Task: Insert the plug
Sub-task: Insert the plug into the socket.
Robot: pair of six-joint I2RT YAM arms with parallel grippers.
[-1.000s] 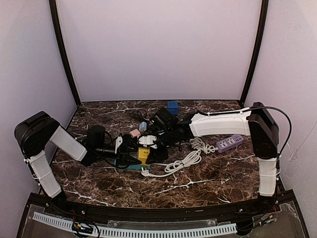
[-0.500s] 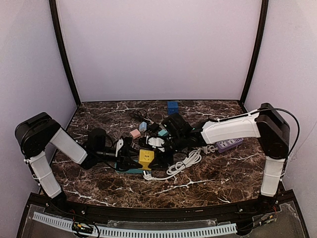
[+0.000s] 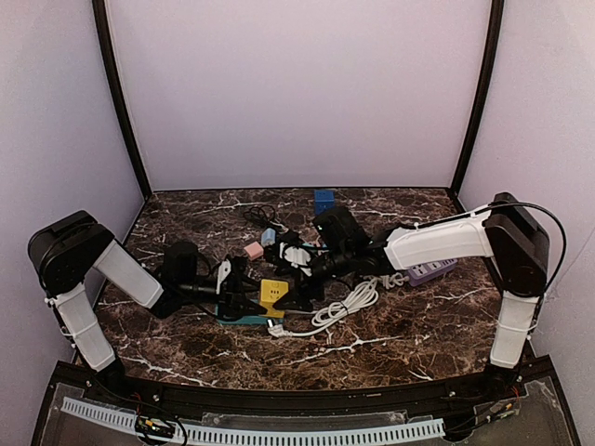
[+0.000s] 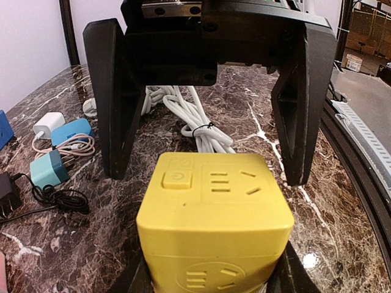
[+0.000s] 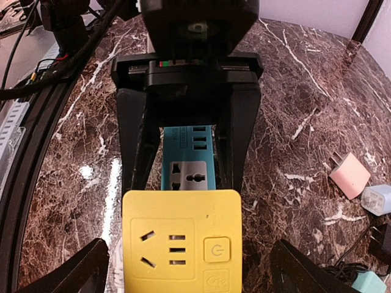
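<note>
The right gripper is open and about to close on the yellow socket cube. The left gripper grips the cube. The plug is not in.

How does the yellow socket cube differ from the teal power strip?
Shape: the yellow socket cube is a stubby block, while the teal power strip is long, narrow and flat.
Pose: the cube stands taller. The strip lies low and runs out from behind it in the right wrist view.
Controls: the cube has a power button on top. The visible part of the strip shows none.
Shared: both have sockets facing up.
</note>
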